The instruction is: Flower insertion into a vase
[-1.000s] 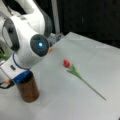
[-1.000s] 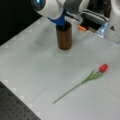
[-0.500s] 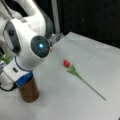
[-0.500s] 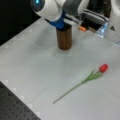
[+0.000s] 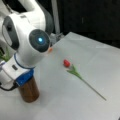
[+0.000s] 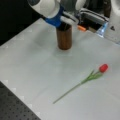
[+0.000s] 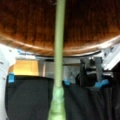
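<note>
White table (image 6: 30, 65) open | end effector (image 6: 65, 21) over vase (image 6: 64, 37), releasing green stem (image 7: 59, 50) | tulip (image 6: 85, 81) apart

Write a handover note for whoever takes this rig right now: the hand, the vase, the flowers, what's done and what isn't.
Hand: sits right over the mouth of the reddish-brown cylindrical vase, which stands upright on the white table.
Wrist view: a green stem runs straight from the hand towards the vase; its tip is out of sight, so I cannot tell how far in it is.
Not done: a red tulip with a long green stem lies flat on the table, well clear of the vase, untouched.
</note>
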Available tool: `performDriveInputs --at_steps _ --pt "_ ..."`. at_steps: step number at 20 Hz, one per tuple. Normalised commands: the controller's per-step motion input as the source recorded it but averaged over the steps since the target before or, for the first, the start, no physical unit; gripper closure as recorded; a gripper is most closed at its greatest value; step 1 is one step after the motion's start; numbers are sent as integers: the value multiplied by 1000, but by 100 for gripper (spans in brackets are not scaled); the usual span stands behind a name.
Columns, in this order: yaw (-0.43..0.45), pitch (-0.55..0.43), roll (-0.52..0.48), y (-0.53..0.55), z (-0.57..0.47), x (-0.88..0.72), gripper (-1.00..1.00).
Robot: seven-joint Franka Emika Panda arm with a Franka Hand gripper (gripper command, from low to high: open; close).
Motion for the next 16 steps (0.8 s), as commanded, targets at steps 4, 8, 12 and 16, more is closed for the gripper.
performDriveInputs --at_steps 4,8,12,16 --pt "-120 -605 -6 198 183 69 -100" --pt "-153 -489 -27 253 98 -62 -100" --pt "-182 -444 -4 379 -31 -101 -100" --pt "-78 -641 59 627 -134 -133 -100"
